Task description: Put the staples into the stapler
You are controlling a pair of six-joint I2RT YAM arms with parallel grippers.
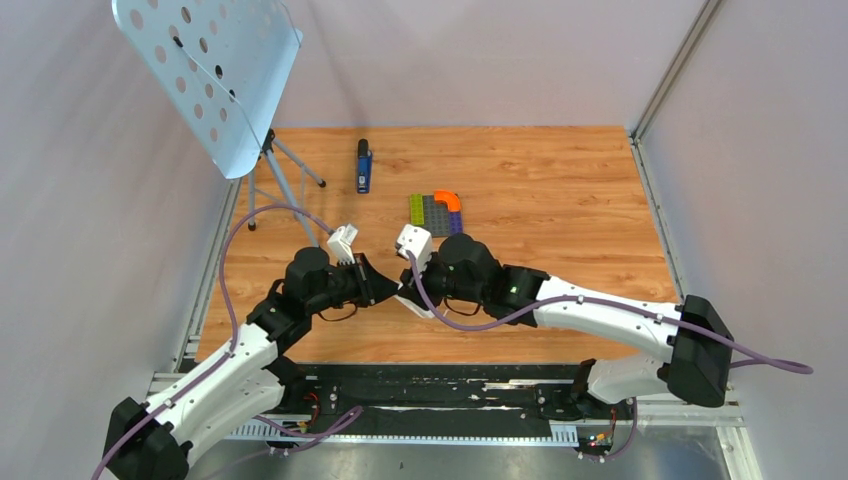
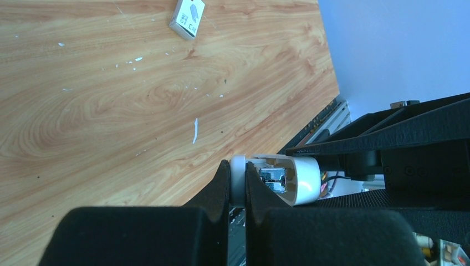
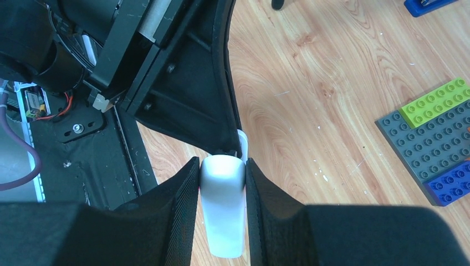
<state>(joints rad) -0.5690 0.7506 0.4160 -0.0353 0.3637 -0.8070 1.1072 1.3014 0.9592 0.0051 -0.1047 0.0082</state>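
The blue stapler (image 1: 364,166) with a black end lies flat at the far side of the table, away from both arms; its blue corner (image 3: 429,5) shows in the right wrist view. The staples' small white printed box (image 2: 187,18) lies on the wood. Both grippers meet over the near middle on a white rounded plastic bar (image 3: 223,210) with silver metal inside (image 2: 274,180). My left gripper (image 2: 237,166) is shut on its thin white lip. My right gripper (image 3: 221,163) is shut on its rounded body. In the top view the two (image 1: 390,290) (image 1: 418,298) almost touch.
A multicoloured block plate (image 1: 435,212) (image 3: 438,149) lies beyond the right gripper. A pale blue perforated panel (image 1: 210,70) on a tripod (image 1: 275,170) stands at the far left. A black rail (image 1: 430,390) runs along the near table edge. Grey walls enclose the table.
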